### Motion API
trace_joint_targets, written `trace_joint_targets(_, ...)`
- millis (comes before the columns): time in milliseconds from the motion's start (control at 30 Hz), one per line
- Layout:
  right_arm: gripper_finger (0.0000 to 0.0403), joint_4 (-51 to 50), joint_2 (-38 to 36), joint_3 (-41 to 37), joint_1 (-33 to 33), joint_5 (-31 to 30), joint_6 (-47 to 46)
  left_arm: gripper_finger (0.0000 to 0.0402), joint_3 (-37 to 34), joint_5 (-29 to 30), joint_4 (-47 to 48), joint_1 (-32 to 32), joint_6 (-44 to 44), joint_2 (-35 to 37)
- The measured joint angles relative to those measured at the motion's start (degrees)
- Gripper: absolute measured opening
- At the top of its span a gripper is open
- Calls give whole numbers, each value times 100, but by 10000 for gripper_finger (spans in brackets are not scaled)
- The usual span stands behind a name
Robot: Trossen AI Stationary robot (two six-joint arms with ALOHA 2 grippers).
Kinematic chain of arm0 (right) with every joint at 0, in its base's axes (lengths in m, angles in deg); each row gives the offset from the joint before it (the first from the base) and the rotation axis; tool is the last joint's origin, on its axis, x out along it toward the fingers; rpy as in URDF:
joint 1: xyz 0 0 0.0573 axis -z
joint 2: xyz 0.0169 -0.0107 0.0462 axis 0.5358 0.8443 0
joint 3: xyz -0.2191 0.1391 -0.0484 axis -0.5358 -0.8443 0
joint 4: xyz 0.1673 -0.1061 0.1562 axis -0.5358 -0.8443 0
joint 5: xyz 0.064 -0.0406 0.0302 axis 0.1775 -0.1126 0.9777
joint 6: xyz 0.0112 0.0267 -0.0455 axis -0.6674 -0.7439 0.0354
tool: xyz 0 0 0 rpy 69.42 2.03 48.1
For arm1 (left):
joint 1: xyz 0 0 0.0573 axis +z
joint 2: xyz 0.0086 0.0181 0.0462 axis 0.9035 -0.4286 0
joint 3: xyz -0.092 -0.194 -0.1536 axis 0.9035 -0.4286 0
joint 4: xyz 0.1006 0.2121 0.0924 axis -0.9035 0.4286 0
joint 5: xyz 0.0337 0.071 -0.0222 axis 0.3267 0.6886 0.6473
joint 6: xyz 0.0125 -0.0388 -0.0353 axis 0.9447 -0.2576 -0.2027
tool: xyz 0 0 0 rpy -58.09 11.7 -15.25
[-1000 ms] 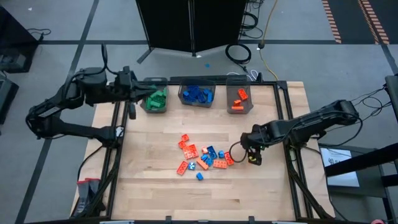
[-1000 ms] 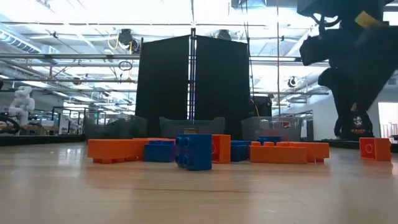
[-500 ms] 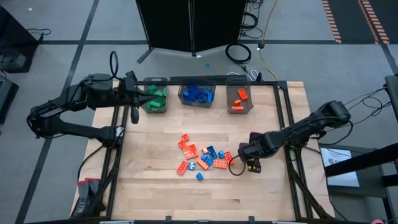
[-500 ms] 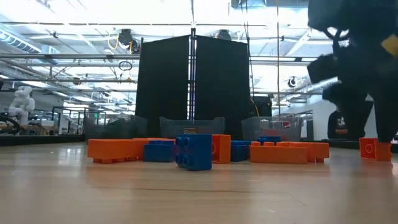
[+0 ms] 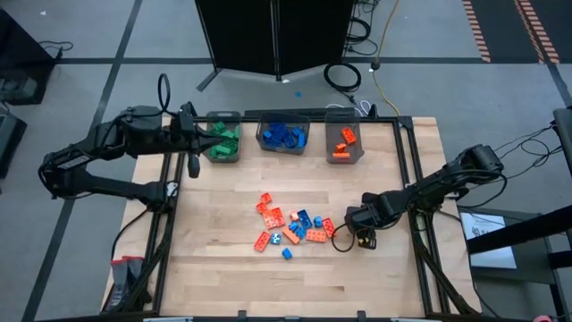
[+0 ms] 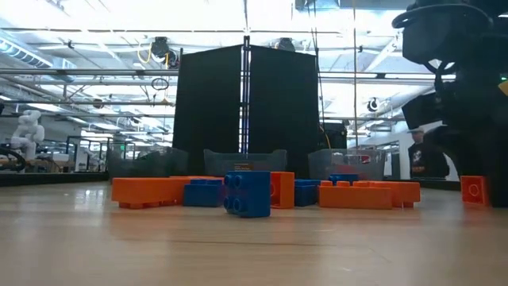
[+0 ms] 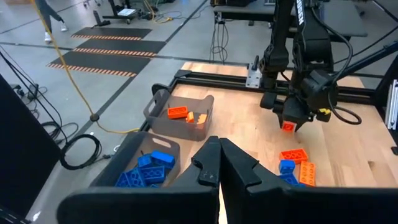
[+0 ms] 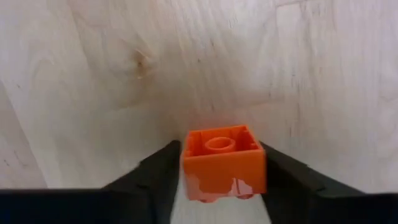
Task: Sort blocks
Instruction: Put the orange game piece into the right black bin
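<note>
Each of the three bins [image 5: 284, 146] already held some blocks, yet a mixed orange and blue cluster [image 5: 292, 227] remained on the bench [image 5: 214, 259]. The right hand [image 5: 337, 233] pinched a small orange block [image 8: 223, 160], seemingly resting on the wood at the cluster's right edge. The left hand [image 7: 220, 163] waited pressed together beside the green bin.

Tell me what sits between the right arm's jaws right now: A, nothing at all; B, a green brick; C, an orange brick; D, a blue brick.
C: the right wrist view shows a small orange brick on the wooden table, with the right gripper jaws flanking it on both sides.
</note>
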Motion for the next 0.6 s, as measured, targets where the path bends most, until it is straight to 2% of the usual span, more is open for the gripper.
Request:
trace_joint_targets(133, 123, 18, -1, 0, 9, 0, 69, 0, 0, 82, 0, 0, 1, 0)
trace_joint_targets(400, 122, 68, -42, 38, 67, 101, 23, 0, 2, 144, 46, 0, -8, 0)
trace_joint_targets(600, 122, 242, -194, 450, 586, -185, 98, 0, 2, 146, 204, 0, -82, 24)
